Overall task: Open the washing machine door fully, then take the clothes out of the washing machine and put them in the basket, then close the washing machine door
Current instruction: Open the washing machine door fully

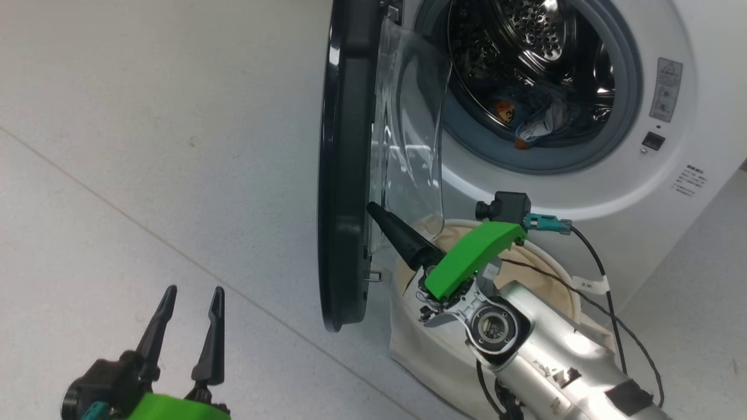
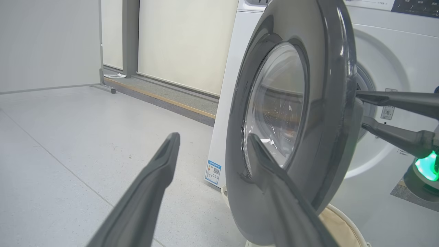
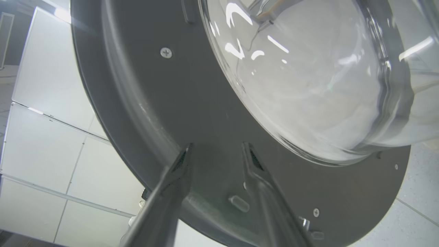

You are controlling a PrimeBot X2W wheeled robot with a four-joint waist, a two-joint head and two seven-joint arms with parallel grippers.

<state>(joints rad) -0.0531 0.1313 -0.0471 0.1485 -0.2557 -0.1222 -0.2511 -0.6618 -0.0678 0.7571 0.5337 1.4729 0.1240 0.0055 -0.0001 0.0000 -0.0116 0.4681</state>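
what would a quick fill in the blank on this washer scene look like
The washing machine door stands ____.
The clothes lie inside the steel ____.
The left claw, fingers apart over the floor, holds ____.
The right claw points its tips at the door's ____ side.
Missing words: open; drum; nothing; inner.

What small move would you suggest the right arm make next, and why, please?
Probably draw the right gripper back from the washing machine door and turn it toward the drum. Its fingers stand apart holding nothing, the door stands wide open, and the clothes lie inside the drum.
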